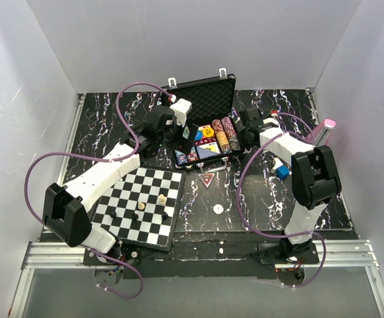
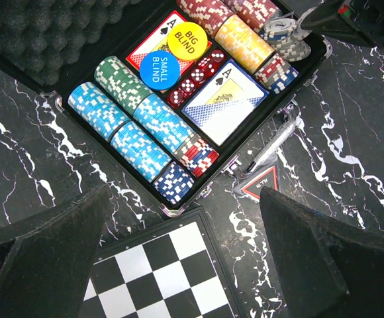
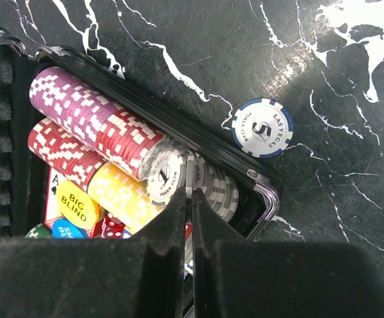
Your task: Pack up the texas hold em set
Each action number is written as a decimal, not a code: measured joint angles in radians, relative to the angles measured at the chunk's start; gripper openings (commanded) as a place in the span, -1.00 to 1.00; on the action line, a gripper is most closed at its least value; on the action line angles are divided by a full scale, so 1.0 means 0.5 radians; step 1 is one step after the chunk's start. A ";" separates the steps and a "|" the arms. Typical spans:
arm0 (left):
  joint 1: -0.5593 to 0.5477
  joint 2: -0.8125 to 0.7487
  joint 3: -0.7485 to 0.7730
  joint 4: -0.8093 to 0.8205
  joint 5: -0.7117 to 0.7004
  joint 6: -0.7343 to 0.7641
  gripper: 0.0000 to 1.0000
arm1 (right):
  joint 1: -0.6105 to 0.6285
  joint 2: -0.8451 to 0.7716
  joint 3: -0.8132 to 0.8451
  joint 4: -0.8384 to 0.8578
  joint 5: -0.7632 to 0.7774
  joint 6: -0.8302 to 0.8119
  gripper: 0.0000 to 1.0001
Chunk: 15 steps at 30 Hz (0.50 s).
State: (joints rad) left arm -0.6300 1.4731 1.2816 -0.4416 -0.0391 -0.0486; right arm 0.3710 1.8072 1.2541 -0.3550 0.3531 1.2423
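On the marble worktop (image 1: 99, 119) the briefcase (image 1: 205, 99) lies open beside the chessboard (image 1: 145, 202), chip rows (image 2: 132, 126) packed inside. The left claw (image 2: 184, 199) hangs spread wide above them. Only the right wrist view shows the right claw (image 3: 191, 192) pinched closed and a loose blue-edged chip (image 3: 263, 127) outside the case.

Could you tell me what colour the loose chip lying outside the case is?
The loose chip is blue and white, best seen in the right wrist view.
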 measured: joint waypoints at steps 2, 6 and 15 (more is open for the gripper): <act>0.000 0.000 0.000 0.000 -0.003 0.000 0.96 | 0.015 -0.013 -0.018 0.011 0.033 0.029 -0.97; 0.000 0.000 0.000 0.000 -0.005 0.000 0.97 | 0.059 -0.037 -0.031 0.006 0.088 0.063 -0.97; 0.000 0.000 0.000 -0.001 -0.005 0.000 0.96 | 0.119 -0.064 -0.040 -0.041 0.079 0.152 -0.97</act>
State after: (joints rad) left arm -0.6300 1.4731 1.2816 -0.4419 -0.0414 -0.0486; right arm 0.4305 1.7752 1.2343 -0.3756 0.3927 1.3182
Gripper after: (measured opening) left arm 0.981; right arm 0.074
